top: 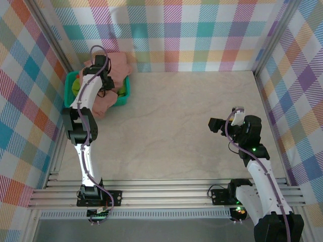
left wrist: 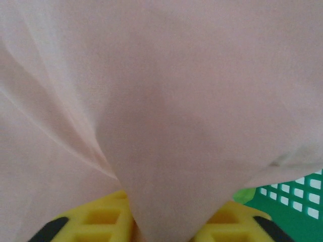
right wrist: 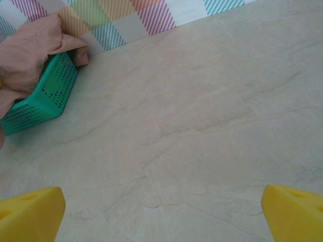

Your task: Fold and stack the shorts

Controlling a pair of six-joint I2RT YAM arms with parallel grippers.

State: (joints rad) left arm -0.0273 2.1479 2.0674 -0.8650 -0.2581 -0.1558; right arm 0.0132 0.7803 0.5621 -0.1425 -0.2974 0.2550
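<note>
The left jaws clench a fold of the dusty pink cloth shorts (left wrist: 161, 101), which drape over the teal plastic mesh basket (left wrist: 298, 201) and lime green cloth (left wrist: 245, 194) to their right. The right jaws stand wide apart over the beige marbled table (right wrist: 192, 126), with plaid walls (top: 202, 30) beyond.

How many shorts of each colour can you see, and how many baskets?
Pink shorts: 1
Lime green shorts: 1
Orange shorts: 1
Teal basket: 1
Total: 4
</note>
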